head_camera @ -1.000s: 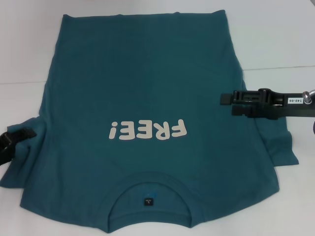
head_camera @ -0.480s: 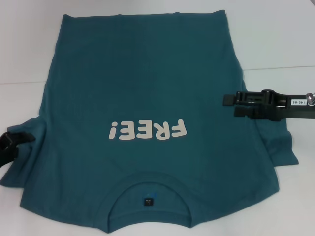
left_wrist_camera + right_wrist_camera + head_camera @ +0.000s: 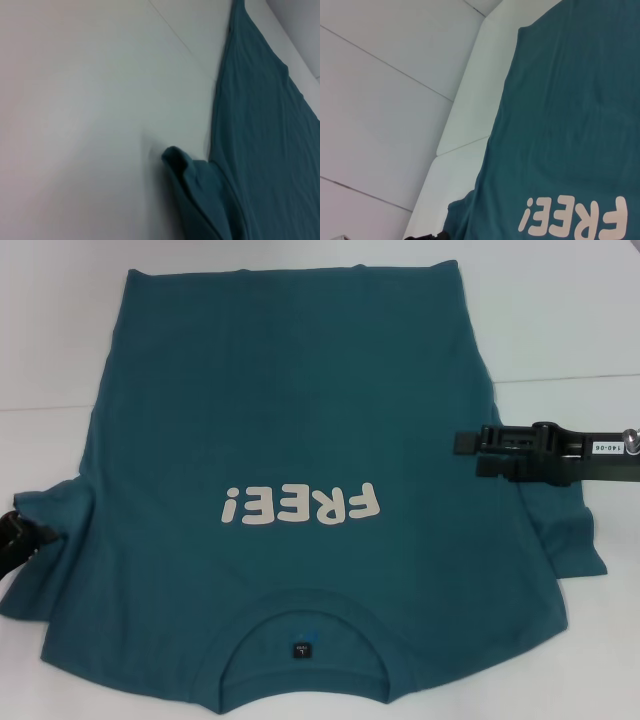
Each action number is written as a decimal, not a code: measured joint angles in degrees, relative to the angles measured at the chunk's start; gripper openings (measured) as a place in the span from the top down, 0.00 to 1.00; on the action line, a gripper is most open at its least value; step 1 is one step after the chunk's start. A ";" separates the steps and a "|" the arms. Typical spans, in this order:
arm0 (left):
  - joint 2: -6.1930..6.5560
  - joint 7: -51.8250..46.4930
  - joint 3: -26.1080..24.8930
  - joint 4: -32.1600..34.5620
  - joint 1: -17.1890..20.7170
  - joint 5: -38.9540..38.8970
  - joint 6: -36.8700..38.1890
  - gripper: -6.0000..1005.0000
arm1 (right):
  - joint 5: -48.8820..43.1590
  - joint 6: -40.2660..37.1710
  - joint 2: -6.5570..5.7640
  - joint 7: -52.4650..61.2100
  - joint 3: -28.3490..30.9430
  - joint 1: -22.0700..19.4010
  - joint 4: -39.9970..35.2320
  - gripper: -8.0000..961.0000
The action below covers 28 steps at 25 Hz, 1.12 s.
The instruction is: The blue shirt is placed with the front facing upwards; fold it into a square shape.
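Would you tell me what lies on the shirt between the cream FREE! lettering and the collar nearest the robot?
Only plain fabric of the blue shirt: in the head view, the stretch from the lettering to the collar is bare, with no gripper over it.

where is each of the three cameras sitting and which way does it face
Head view: from the robot's head, looking forward and down at the blue shirt on the white table; left gripper at its left sleeve, right gripper over its right side.
Left wrist view: looks along the shirt's left edge and bunched sleeve; no fingers show.
Right wrist view: looks across the chest lettering; no own fingers.
All three share the shirt.
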 joint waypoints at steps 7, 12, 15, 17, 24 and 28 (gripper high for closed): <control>0.00 0.03 -0.18 0.04 0.05 0.04 0.27 0.94 | 0.05 -0.01 0.00 0.09 0.00 0.02 0.04 0.15; 0.06 0.09 -0.48 0.11 0.04 -0.10 0.97 0.99 | 0.08 -0.01 0.00 0.10 0.00 0.02 0.20 0.15; 0.24 0.27 -1.93 0.15 0.03 -0.23 1.74 0.99 | 0.09 0.00 0.00 0.10 0.00 0.01 0.22 0.15; 0.43 0.40 -3.03 0.20 0.06 -0.22 2.41 0.99 | 0.09 0.04 0.00 0.10 0.00 0.01 0.27 0.15; 0.82 0.59 -5.09 0.66 0.55 -0.23 3.94 0.99 | 0.09 0.21 0.00 0.06 -0.05 0.02 0.41 0.15; 1.19 0.64 -5.67 1.21 0.63 -0.39 5.85 0.99 | 0.09 0.19 0.00 0.01 -0.13 0.08 0.43 0.15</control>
